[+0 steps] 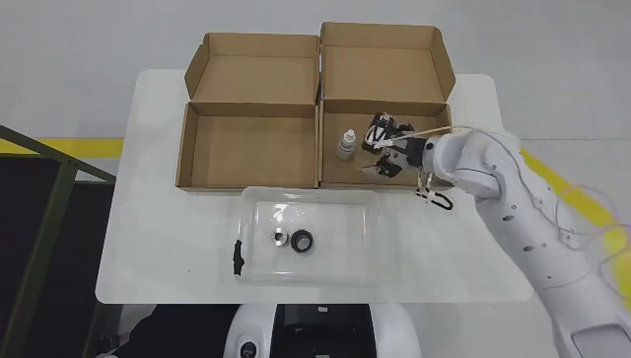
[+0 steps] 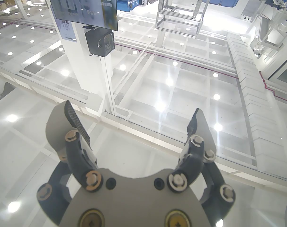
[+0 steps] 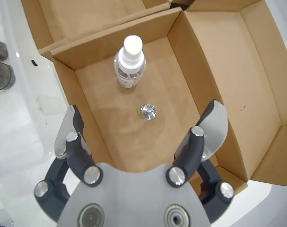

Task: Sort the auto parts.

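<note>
Seemingly midway: a spray bottle [image 3: 130, 67] and a small metal part [image 3: 147, 112] sat inside the right box [image 3: 228, 60], under the right gripper [image 3: 143, 107], spread and empty. In front of that box, the tray [image 1: 365, 259] held a black ring [image 1: 303, 242] unsorted; the left gripper [image 2: 132, 109] gaped empty too.

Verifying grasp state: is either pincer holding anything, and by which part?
Nothing held. The right pincer is open above the small metal part in the cardboard box; the left pincer is open and empty.

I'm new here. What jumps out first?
Two open cardboard boxes sit side by side on a white table. In one, a spray bottle stands upright beside a small metal part, with the right arm holding its jaws open above them. A clear tray lies nearer the robot.
</note>
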Motion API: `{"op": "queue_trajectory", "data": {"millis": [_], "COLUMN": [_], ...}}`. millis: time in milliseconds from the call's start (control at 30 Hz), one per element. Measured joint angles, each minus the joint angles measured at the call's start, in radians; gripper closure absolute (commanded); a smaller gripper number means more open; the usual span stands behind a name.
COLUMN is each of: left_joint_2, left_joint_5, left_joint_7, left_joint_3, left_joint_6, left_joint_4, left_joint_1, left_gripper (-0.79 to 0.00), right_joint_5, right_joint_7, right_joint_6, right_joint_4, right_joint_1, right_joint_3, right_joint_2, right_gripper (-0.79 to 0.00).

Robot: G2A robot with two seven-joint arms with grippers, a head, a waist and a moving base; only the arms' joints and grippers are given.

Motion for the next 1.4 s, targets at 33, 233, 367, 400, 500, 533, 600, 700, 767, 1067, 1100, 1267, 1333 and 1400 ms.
{"op": "queue_trajectory", "data": {"millis": [33, 233, 367, 400, 500, 533, 600, 700, 767, 1067, 1100, 1267, 1333, 1400], "left_joint_2": [0.000, 0.000, 0.000, 0.000, 0.000, 0.000, 0.000, 0.000, 0.000, 0.000, 0.000, 0.000, 0.000, 0.000], "left_joint_5": [0.000, 0.000, 0.000, 0.000, 0.000, 0.000, 0.000, 0.000, 0.000, 0.000, 0.000, 0.000, 0.000, 0.000], "left_joint_7": [0.000, 0.000, 0.000, 0.000, 0.000, 0.000, 0.000, 0.000, 0.000, 0.000, 0.000, 0.000, 0.000, 0.000], "left_joint_3": [0.000, 0.000, 0.000, 0.000, 0.000, 0.000, 0.000, 0.000, 0.000, 0.000, 0.000, 0.000, 0.000, 0.000], "left_joint_6": [0.000, 0.000, 0.000, 0.000, 0.000, 0.000, 0.000, 0.000, 0.000, 0.000, 0.000, 0.000, 0.000, 0.000], "left_joint_4": [0.000, 0.000, 0.000, 0.000, 0.000, 0.000, 0.000, 0.000, 0.000, 0.000, 0.000, 0.000, 0.000, 0.000], "left_joint_1": [0.000, 0.000, 0.000, 0.000, 0.000, 0.000, 0.000, 0.000, 0.000, 0.000, 0.000, 0.000, 0.000, 0.000], "left_gripper": [-0.785, -0.785, -0.785, -0.785, -0.785, -0.785, -0.785, -0.785, -0.785, -0.785, -0.785, -0.785, -0.785, -0.785], "right_joint_5": [0.005, 0.028, 0.027, 0.024, 0.009, 0.006, -0.004, -0.023, -0.045, -0.102, -0.106, -0.125, -0.130, -0.136], "right_joint_7": [0.004, 0.024, 0.023, 0.022, 0.017, 0.014, 0.008, 0.005, 0.003, -0.011, -0.011, -0.014, -0.016, -0.018], "right_joint_6": [-0.008, -0.057, -0.084, -0.088, -0.103, -0.108, -0.117, -0.131, -0.135, -0.141, -0.141, -0.142, -0.142, -0.142], "right_joint_4": [-0.025, -0.180, -0.263, -0.279, -0.324, -0.334, -0.354, -0.384, -0.403, -0.398, -0.395, -0.368, -0.357, -0.343], "right_joint_1": [-0.015, -0.116, -0.171, -0.181, -0.208, -0.214, -0.227, -0.243, -0.251, -0.247, -0.244, -0.224, -0.216, -0.208], "right_joint_3": [0.013, 0.078, 0.097, 0.098, 0.088, 0.082, 0.067, 0.040, 0.020, -0.073, -0.084, -0.144, -0.161, -0.180], "right_joint_2": [0.004, 0.029, 0.040, 0.042, 0.045, 0.045, 0.046, 0.046, 0.046, 0.035, 0.034, 0.023, 0.019, 0.015], "right_gripper": [-0.785, -0.785, -0.785, -0.785, -0.785, -0.785, -0.785, -0.785, -0.785, -0.785, -0.785, -0.785, -0.785, -0.785]}}
